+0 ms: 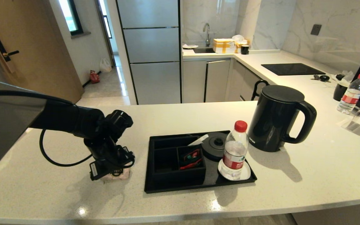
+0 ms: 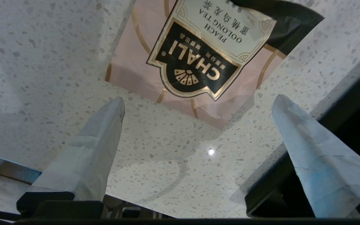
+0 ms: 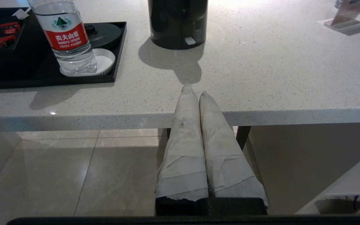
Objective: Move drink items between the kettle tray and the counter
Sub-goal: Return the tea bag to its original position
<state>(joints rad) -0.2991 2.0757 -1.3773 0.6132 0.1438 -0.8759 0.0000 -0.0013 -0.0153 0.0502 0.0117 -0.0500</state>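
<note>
1. Two taped fingers (image 2: 89, 150) of the left gripper (image 2: 198, 100) stand spread wide, holding nothing, just above the table (image 1: 308, 175).
2. The pink sachet (image 2: 180, 65) lies flat on the table just past the fingertips, left of the black tray (image 1: 167, 186).
3. The kettle (image 1: 277, 118) stands on the table right of the tray, off its round base (image 1: 215, 145).
4. A water bottle (image 1: 234, 151) sits on the tray's white coaster (image 1: 245, 173).
5. The right gripper (image 3: 195, 89) hangs at the table edge, jaws pressed together.

Counter (image 1: 308, 175) open — bottle (image 1: 234, 151) blocks tray (image 1: 198, 186).
</note>
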